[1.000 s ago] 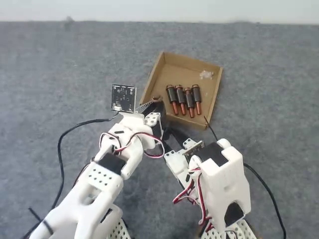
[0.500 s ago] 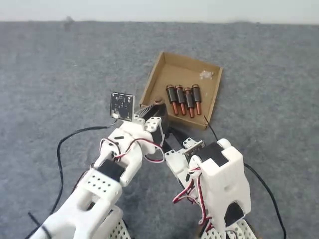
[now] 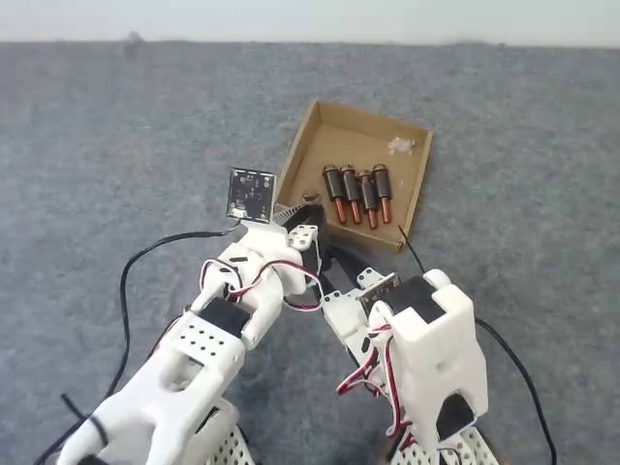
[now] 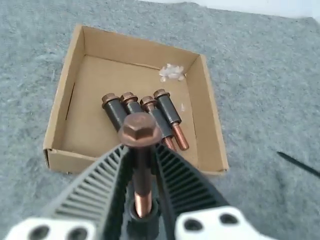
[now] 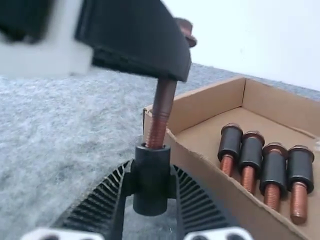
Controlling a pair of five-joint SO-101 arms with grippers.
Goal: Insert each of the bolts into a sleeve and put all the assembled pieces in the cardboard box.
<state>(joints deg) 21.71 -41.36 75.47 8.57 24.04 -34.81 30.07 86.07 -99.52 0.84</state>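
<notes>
Insertion step, I reckon: left gripper [image 4: 142, 150] clamps the bolt [image 4: 140, 129], tip just inside the sleeve [image 5: 150, 197] clamped by right gripper [image 5: 151, 172], frame centre beside cardboard box [image 3: 417, 189]; next probably push bolt home along sleeve axis.

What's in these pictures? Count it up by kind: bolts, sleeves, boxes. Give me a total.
Bolts: 5 (4 in the cardboard box, 1 in the left gripper)
Sleeves: 5 (4 on the boxed bolts, 1 in the right gripper)
Cardboard box: 1
Total: 11
</notes>
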